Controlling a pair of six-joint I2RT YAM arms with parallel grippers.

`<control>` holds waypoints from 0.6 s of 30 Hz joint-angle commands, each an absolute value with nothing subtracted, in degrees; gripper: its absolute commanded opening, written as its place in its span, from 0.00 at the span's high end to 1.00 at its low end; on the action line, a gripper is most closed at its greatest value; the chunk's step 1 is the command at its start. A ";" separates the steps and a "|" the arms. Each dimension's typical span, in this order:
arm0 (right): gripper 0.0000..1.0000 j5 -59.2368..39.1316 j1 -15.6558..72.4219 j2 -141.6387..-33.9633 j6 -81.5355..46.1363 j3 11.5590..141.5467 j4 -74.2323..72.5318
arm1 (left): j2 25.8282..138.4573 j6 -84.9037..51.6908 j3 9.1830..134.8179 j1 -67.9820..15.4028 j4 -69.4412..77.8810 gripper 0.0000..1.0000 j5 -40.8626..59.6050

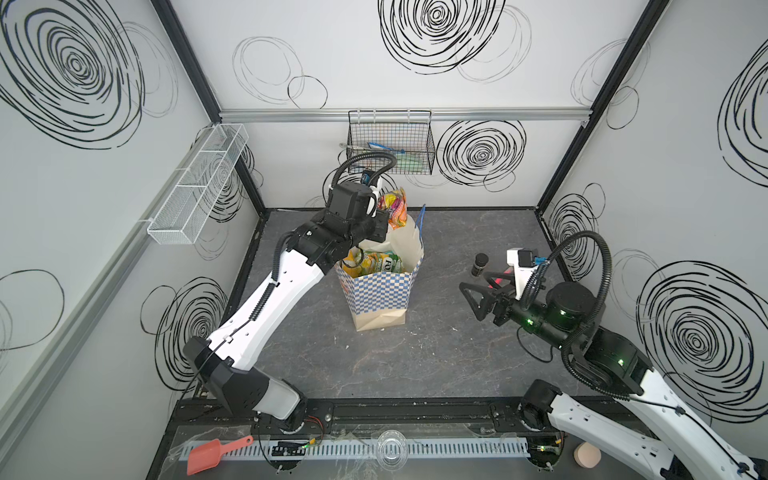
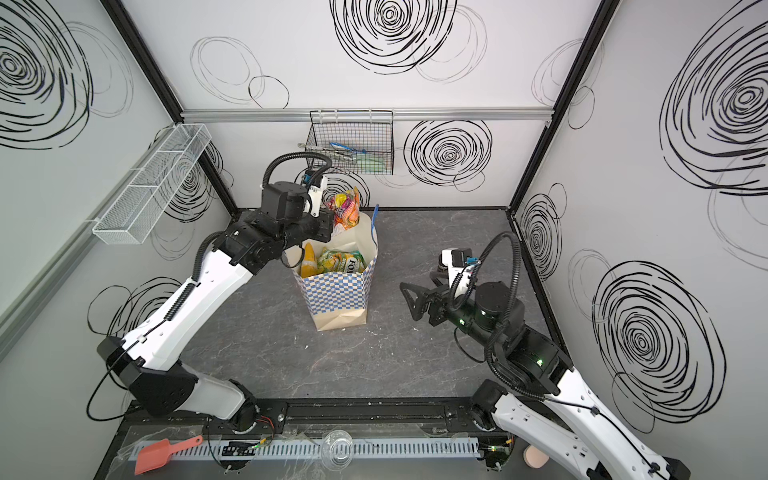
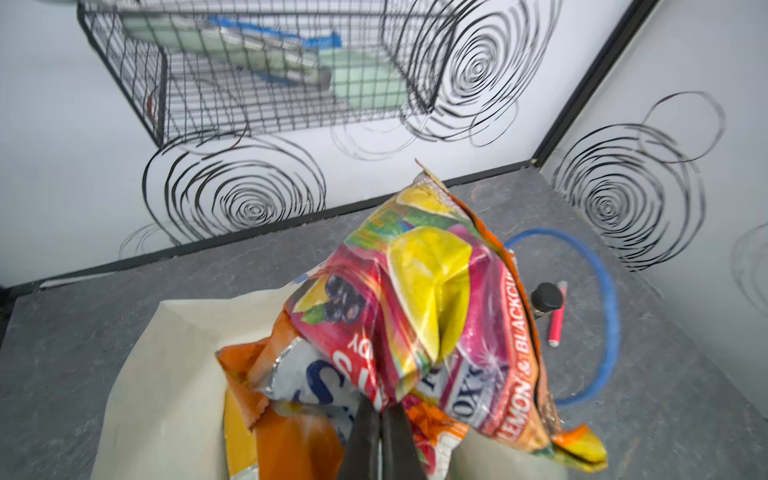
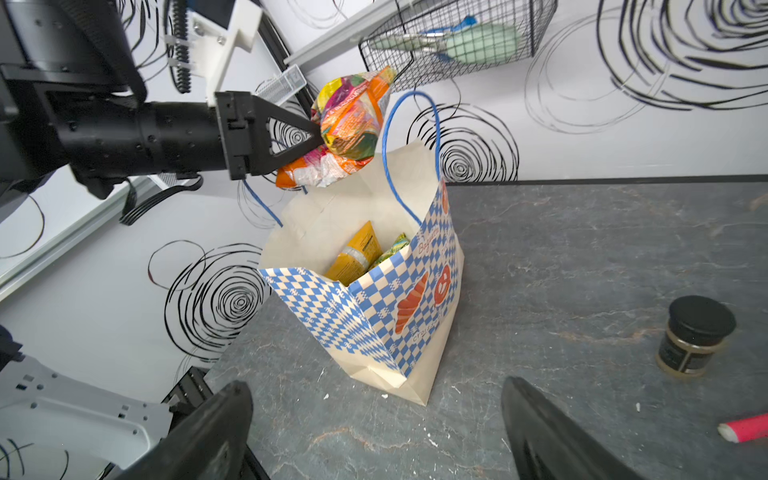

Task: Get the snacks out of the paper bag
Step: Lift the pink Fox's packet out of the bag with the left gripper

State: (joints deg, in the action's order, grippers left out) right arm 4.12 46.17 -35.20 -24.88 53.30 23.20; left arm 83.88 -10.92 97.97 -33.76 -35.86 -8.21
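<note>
Where the left gripper (image 4: 318, 137) hangs above the mouth of the paper bag (image 4: 374, 316), its fingers are clenched on a crumpled snack packet (image 4: 353, 120) (pink, yellow and orange, printed with lemons). The packet is clear of the bag's rim and close to one blue cord handle (image 3: 609, 299). In both top views the packet (image 1: 397, 208) shows over the far edge of the bag (image 1: 376, 291), which stands upright near the middle of the grey table (image 1: 415, 353). More packets lie inside the bag: a yellow-gold packet (image 4: 355, 253) with a green packet (image 4: 395, 245) next to it. The right gripper (image 1: 471, 300) is off to the right of the bag, well apart from it, its fingers spread wide with nothing between them. Near it on the table stands a small dark-lidded jar (image 4: 694, 336), and close by a pink marker (image 4: 744, 430) lies flat.
</note>
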 commanded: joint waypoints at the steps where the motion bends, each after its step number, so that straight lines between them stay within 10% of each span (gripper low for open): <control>1: 0.03 9.62 46.40 -32.25 -25.75 51.63 18.82 | 79.52 -9.67 100.81 -37.25 -30.05 1.00 -10.38; 18: 0.03 26.49 46.39 -22.88 -19.13 55.59 23.75 | 80.98 -10.25 87.27 -61.81 -8.73 1.00 -19.55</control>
State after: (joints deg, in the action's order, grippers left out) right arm 21.39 46.17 -25.12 -20.53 53.08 22.70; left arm 77.82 -10.48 88.92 -60.55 -15.99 -14.92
